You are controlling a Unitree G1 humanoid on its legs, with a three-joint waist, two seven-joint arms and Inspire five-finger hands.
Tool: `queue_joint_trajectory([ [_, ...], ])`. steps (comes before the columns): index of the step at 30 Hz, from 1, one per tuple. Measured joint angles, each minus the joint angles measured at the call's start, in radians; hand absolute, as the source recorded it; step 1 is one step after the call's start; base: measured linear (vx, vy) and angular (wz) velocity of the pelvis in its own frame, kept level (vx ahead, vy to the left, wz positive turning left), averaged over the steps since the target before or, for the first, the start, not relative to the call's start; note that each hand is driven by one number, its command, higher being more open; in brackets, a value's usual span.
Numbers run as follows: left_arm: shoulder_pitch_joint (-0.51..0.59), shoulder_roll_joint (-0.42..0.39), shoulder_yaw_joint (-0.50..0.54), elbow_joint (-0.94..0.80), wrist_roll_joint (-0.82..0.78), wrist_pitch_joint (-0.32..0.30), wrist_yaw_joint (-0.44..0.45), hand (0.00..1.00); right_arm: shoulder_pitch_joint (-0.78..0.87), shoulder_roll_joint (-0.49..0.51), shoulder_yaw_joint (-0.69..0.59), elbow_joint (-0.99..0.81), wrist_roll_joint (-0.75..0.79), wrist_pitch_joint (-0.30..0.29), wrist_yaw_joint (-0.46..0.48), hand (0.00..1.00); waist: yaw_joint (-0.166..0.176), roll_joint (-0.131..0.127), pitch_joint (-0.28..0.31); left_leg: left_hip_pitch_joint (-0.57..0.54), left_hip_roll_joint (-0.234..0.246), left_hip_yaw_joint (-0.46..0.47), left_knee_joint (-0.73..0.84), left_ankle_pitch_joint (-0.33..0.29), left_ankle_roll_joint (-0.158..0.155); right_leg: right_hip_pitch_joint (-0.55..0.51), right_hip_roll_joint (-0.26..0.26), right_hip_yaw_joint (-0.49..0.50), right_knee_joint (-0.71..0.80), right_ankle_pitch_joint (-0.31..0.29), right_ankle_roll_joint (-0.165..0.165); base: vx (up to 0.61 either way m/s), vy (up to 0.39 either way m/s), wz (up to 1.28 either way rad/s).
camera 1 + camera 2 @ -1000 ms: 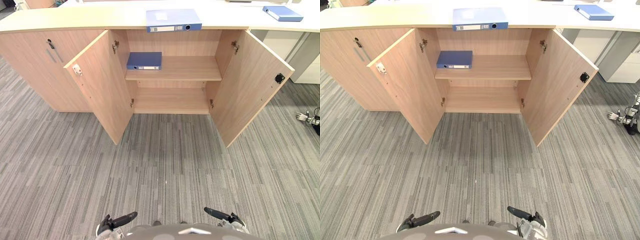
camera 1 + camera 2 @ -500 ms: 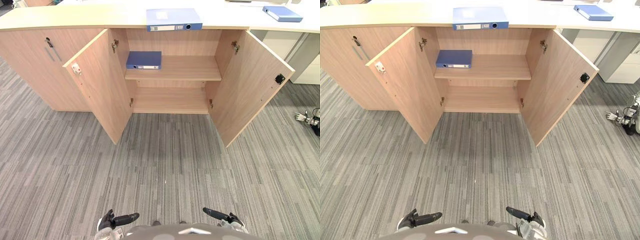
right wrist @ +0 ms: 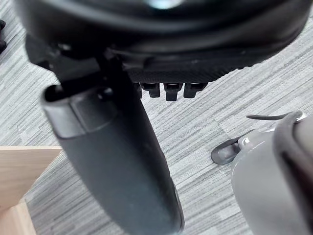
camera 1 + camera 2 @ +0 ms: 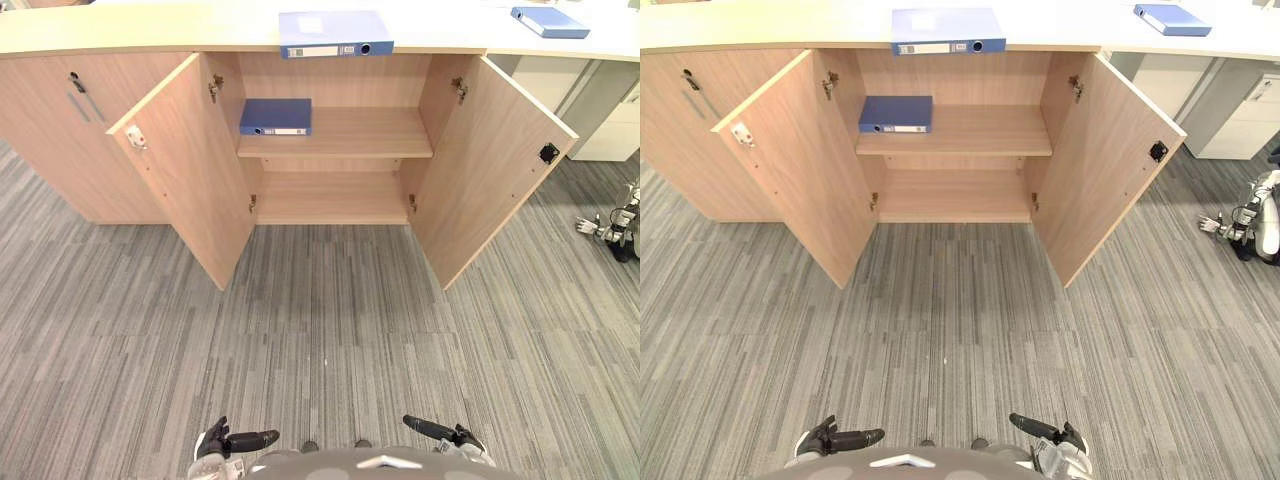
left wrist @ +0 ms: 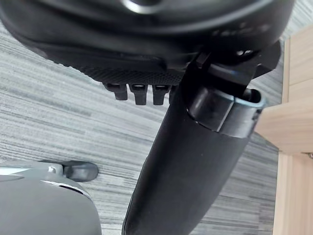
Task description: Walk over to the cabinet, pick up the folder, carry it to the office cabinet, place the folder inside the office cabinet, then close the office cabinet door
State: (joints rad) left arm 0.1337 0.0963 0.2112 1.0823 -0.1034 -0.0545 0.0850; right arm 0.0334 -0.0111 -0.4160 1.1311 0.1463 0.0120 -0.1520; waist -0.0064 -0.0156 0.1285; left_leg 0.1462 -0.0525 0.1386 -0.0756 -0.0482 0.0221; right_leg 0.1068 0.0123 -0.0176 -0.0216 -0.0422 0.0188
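At the far left the cabinet [image 4: 60,150] has a closed door [image 4: 45,120] with a key in its lock. Next comes its left door [image 4: 190,185], swung wide open over the floor [image 4: 330,320]. Low at the near edge of the head views, the left hand [image 4: 232,441] hangs above the floor, fingers slack and apart, holding nothing. Inside the open bay, a blue shelf folder [image 4: 275,116] lies flat at the left end of the upper shelf [image 4: 370,130], close to the side wall; the lower shelf is bare. A blue top folder [image 4: 335,33] lies flat on the cabinet top, at its front edge above the bay. The right hand [image 4: 445,434] hangs low like the left, fingers loose and empty. The right door [image 4: 495,170] also stands wide open. A far folder [image 4: 549,21] lies on the top's right end, above a white drawer unit [image 4: 612,130].
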Motion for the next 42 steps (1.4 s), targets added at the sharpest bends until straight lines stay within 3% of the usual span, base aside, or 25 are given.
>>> queue_joint_trajectory([
  [4, -0.002, 0.008, -0.003, 0.001, 0.002, 0.001, -0.004, 1.00, -0.001, 0.000, 0.005, -0.004, -0.002, 0.002, 0.000, 1.00, 0.003, -0.007, 0.003, -0.045, 0.006, 0.024, 0.063, -0.046, 0.013, -0.023, 0.002, 0.024, 0.004, -0.001, 0.001, 0.01, -0.001, -0.19],
  [6, -0.003, 0.008, -0.004, 0.000, 0.001, 0.000, -0.004, 1.00, -0.003, 0.000, 0.005, -0.009, -0.009, 0.002, 0.001, 1.00, 0.005, -0.004, 0.006, -0.068, 0.012, 0.042, 0.117, -0.087, 0.013, -0.053, 0.002, 0.036, 0.063, -0.038, 0.004, 0.07, 0.011, -0.23],
  [8, -0.003, 0.010, -0.011, -0.001, 0.002, -0.001, -0.004, 1.00, -0.001, 0.000, 0.004, -0.021, -0.009, 0.002, 0.002, 1.00, 0.005, -0.003, 0.008, -0.071, 0.009, 0.050, 0.173, -0.139, 0.022, -0.115, -0.007, 0.038, 0.238, -0.136, 0.030, 0.10, 0.019, -0.18],
  [11, -0.008, 0.016, -0.040, 0.000, 0.004, 0.000, -0.004, 1.00, -0.011, 0.003, 0.004, -0.037, -0.008, 0.000, 0.013, 1.00, 0.004, 0.002, 0.021, -0.046, 0.008, 0.064, 0.198, -0.163, 0.027, -0.228, -0.028, -0.014, 0.536, -0.182, 0.068, 0.10, 0.065, -0.09],
  [12, -0.017, 0.018, -0.041, 0.000, 0.005, 0.000, -0.004, 1.00, -0.019, 0.005, 0.004, -0.050, -0.007, -0.002, 0.016, 1.00, 0.004, -0.001, 0.041, -0.012, 0.003, 0.062, 0.195, -0.174, 0.045, -0.289, -0.048, -0.047, 0.698, -0.185, 0.072, 0.15, 0.094, 0.00],
  [14, -0.029, 0.023, -0.039, 0.003, 0.005, 0.005, -0.002, 1.00, -0.021, 0.005, 0.006, -0.059, -0.005, -0.010, 0.019, 1.00, 0.002, -0.004, 0.054, 0.023, -0.006, 0.045, 0.193, -0.198, 0.059, -0.350, -0.082, -0.084, 0.818, -0.238, 0.041, 0.17, 0.050, 0.16],
  [16, -0.032, 0.019, -0.037, 0.003, 0.005, 0.010, -0.002, 1.00, -0.020, 0.003, 0.006, -0.066, 0.005, -0.016, 0.019, 1.00, -0.002, 0.001, 0.056, 0.055, 0.004, 0.022, 0.179, -0.212, 0.055, -0.390, -0.086, -0.103, 0.795, -0.264, 0.032, 0.23, -0.017, 0.34],
  [18, -0.039, 0.009, -0.037, 0.004, 0.005, 0.014, -0.002, 1.00, -0.029, -0.006, 0.006, -0.078, 0.012, -0.021, 0.022, 1.00, -0.014, 0.025, 0.063, 0.083, 0.056, -0.015, 0.158, -0.227, 0.037, -0.442, -0.049, -0.135, 0.637, -0.255, 0.024, 0.31, -0.097, 0.51],
  [19, -0.041, 0.007, -0.038, 0.004, 0.005, 0.014, -0.002, 1.00, -0.033, -0.010, 0.008, -0.078, 0.011, -0.021, 0.021, 1.00, -0.020, 0.030, 0.066, 0.090, 0.070, -0.025, 0.150, -0.229, 0.033, -0.451, -0.038, -0.140, 0.579, -0.231, 0.022, 0.44, -0.182, 0.62],
  [20, -0.040, 0.010, -0.038, 0.004, 0.006, 0.014, -0.005, 1.00, -0.031, -0.016, 0.026, -0.076, 0.010, -0.021, 0.020, 1.00, -0.025, 0.028, 0.065, 0.102, 0.083, -0.044, 0.137, -0.234, 0.011, -0.451, -0.023, -0.139, 0.442, -0.151, 0.014, 0.31, -0.139, 0.51],
  [21, -0.040, 0.014, -0.038, 0.005, 0.007, 0.014, -0.006, 1.00, -0.025, -0.019, 0.036, -0.074, 0.011, -0.022, 0.021, 1.00, -0.025, 0.022, 0.064, 0.113, 0.085, -0.051, 0.137, -0.240, -0.003, -0.451, -0.024, -0.136, 0.412, -0.072, 0.002, 0.43, -0.207, 0.56],
  [22, -0.043, 0.003, -0.030, 0.018, 0.010, 0.015, -0.002, 1.00, -0.020, -0.028, 0.035, -0.067, 0.011, -0.020, 0.022, 1.00, -0.026, 0.029, 0.061, 0.140, 0.109, -0.069, 0.145, -0.258, -0.034, -0.435, -0.017, -0.148, 0.434, -0.019, -0.041, 0.40, -0.187, 0.36],
  [24, -0.050, -0.017, -0.003, 0.016, 0.018, 0.013, -0.007, 1.00, -0.021, -0.033, 0.037, -0.070, 0.006, -0.022, 0.018, 1.00, -0.021, 0.050, 0.055, 0.111, 0.130, -0.067, 0.222, -0.234, -0.075, -0.416, -0.008, -0.163, 0.438, -0.055, -0.065, 0.62, -0.287, 0.25],
  [25, -0.056, -0.033, 0.031, 0.008, 0.018, 0.013, -0.005, 1.00, -0.019, -0.029, 0.037, -0.080, 0.009, -0.022, 0.018, 1.00, -0.022, 0.055, 0.056, 0.058, 0.137, -0.065, 0.370, -0.218, -0.098, -0.371, -0.006, -0.172, 0.404, -0.064, -0.076, 0.62, -0.270, 0.27],
  [26, -0.061, -0.050, 0.073, -0.006, 0.018, 0.013, -0.003, 1.00, -0.017, -0.029, 0.047, -0.080, 0.011, -0.015, 0.017, 1.00, -0.021, 0.059, 0.059, -0.043, 0.166, -0.061, 0.619, -0.197, -0.104, -0.293, -0.001, -0.175, 0.341, -0.066, -0.079, 0.50, -0.206, 0.28],
  [27, -0.060, -0.061, 0.089, -0.020, 0.018, 0.012, -0.002, 1.00, -0.015, -0.027, 0.050, -0.081, 0.011, -0.014, 0.016, 1.00, -0.021, 0.060, 0.060, -0.085, 0.188, -0.049, 0.740, -0.198, -0.103, -0.252, 0.007, -0.176, 0.312, -0.067, -0.081, 0.44, -0.201, 0.20],
  [28, -0.062, -0.071, 0.103, -0.046, 0.016, 0.011, -0.004, 1.00, -0.005, -0.023, 0.061, -0.094, 0.012, -0.014, 0.015, 1.00, -0.015, 0.064, 0.063, -0.152, 0.247, -0.005, 0.927, -0.201, -0.108, -0.174, 0.023, -0.179, 0.270, -0.073, -0.091, 0.38, -0.169, -0.01],
  [29, -0.064, -0.087, 0.111, -0.075, 0.016, 0.010, -0.004, 1.00, 0.003, -0.022, 0.087, -0.111, 0.012, -0.017, 0.011, 1.00, 0.002, 0.056, 0.069, -0.209, 0.295, 0.036, 1.028, -0.206, -0.101, -0.113, 0.033, -0.172, 0.239, -0.085, -0.100, 0.35, -0.135, -0.11],
  [31, -0.071, -0.102, 0.103, -0.106, 0.017, 0.002, -0.011, 1.00, -0.001, -0.009, 0.092, -0.129, 0.013, -0.017, 0.009, 1.00, 0.008, 0.054, 0.067, -0.294, 0.325, 0.074, 1.044, -0.221, -0.097, -0.064, 0.037, -0.157, 0.208, -0.106, -0.101, 0.23, -0.034, -0.21],
  [34, -0.073, -0.105, 0.088, -0.118, 0.016, -0.003, -0.009, 1.00, -0.003, 0.008, 0.082, -0.141, 0.013, -0.016, 0.008, 1.00, 0.018, 0.051, 0.066, -0.362, 0.311, 0.133, 0.859, -0.244, -0.089, -0.009, 0.025, -0.122, 0.172, -0.113, -0.084, 0.26, 0.051, -0.33],
  [36, -0.082, -0.107, 0.088, -0.117, 0.014, -0.003, -0.005, 1.00, 0.001, 0.012, 0.081, -0.137, 0.013, -0.015, -0.002, 1.00, 0.032, 0.038, 0.071, -0.378, 0.240, 0.126, 0.600, -0.220, -0.100, 0.022, -0.011, -0.089, 0.156, -0.129, -0.057, 0.31, 0.146, -0.40],
  [37, -0.082, -0.106, 0.088, -0.116, 0.014, -0.003, -0.004, 1.00, 0.003, 0.013, 0.080, -0.136, 0.013, -0.014, -0.005, 1.00, 0.032, 0.035, 0.070, -0.377, 0.221, 0.122, 0.534, -0.196, -0.100, 0.029, -0.023, -0.081, 0.153, -0.135, -0.046, 0.32, 0.190, -0.35],
  [38, -0.081, -0.105, 0.088, -0.111, 0.013, -0.003, -0.003, 1.00, 0.009, 0.013, 0.079, -0.134, 0.013, -0.014, -0.006, 1.00, 0.032, 0.034, 0.070, -0.364, 0.194, 0.111, 0.435, -0.107, -0.084, 0.046, -0.035, -0.065, 0.142, -0.147, -0.024, 0.35, 0.221, -0.40],
  [39, -0.084, -0.100, 0.091, -0.096, 0.013, -0.003, -0.002, 1.00, 0.017, 0.017, 0.079, -0.132, 0.013, -0.013, -0.007, 1.00, 0.036, 0.029, 0.065, -0.337, 0.171, 0.112, 0.411, -0.032, -0.034, 0.062, -0.055, -0.040, 0.139, -0.162, 0.001, 0.37, 0.238, -0.38],
  [42, -0.085, -0.076, 0.089, -0.079, 0.015, -0.002, 0.000, 1.00, 0.026, 0.040, 0.078, -0.119, 0.012, -0.013, -0.002, 1.00, 0.039, -0.011, 0.045, -0.299, 0.141, 0.161, 0.430, -0.112, -0.013, 0.058, -0.104, -0.012, 0.201, -0.177, 0.031, 0.42, 0.266, -0.37],
])
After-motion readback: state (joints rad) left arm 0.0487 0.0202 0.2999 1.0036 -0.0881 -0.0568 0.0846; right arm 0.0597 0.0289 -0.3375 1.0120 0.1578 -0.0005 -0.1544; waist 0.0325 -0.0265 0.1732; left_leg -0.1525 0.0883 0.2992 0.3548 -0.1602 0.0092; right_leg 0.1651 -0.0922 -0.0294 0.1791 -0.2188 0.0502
